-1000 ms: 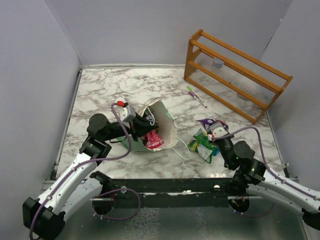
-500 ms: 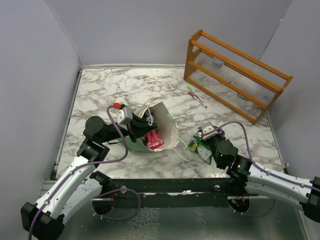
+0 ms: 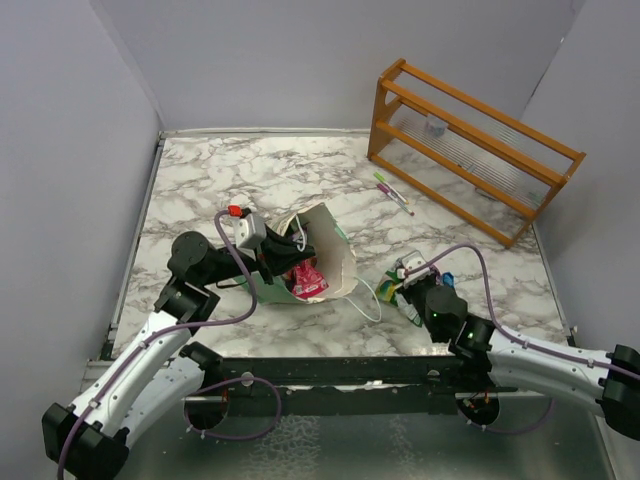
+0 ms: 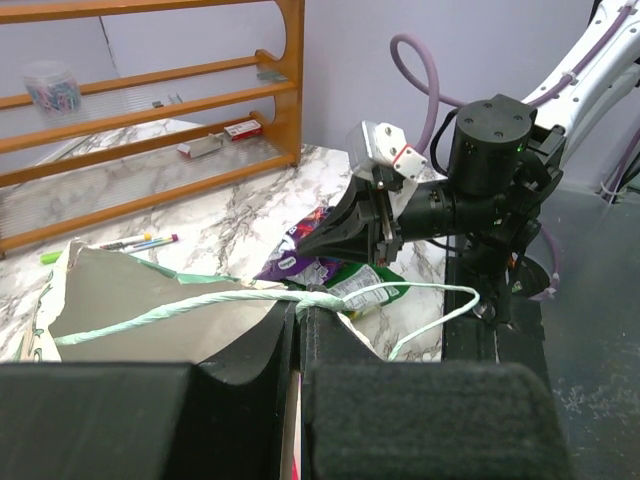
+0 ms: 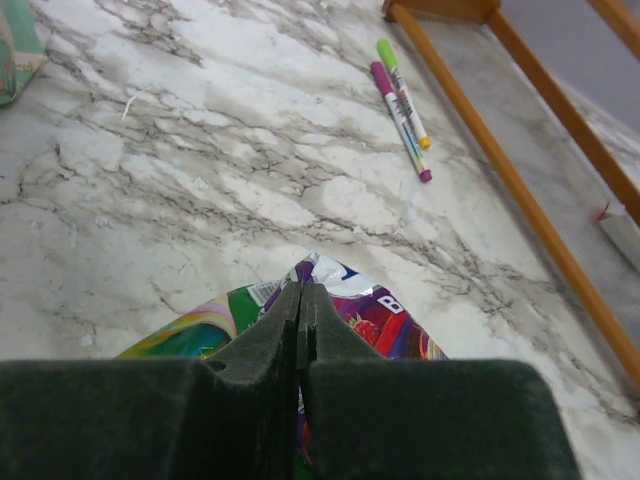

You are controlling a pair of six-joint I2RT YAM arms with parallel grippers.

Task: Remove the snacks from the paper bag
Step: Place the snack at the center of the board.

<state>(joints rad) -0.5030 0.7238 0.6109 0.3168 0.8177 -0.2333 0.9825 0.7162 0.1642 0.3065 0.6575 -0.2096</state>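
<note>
One snack lies just under another held in the pressed-together right gripper (image 5: 300, 292); left gripper (image 4: 300, 308) pinches the paper bag (image 4: 150, 288) handle.

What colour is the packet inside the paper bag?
Red; the packet shows best in the top external view.

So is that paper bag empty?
No, the overhead view shows a red packet lying inside the paper bag.
</note>
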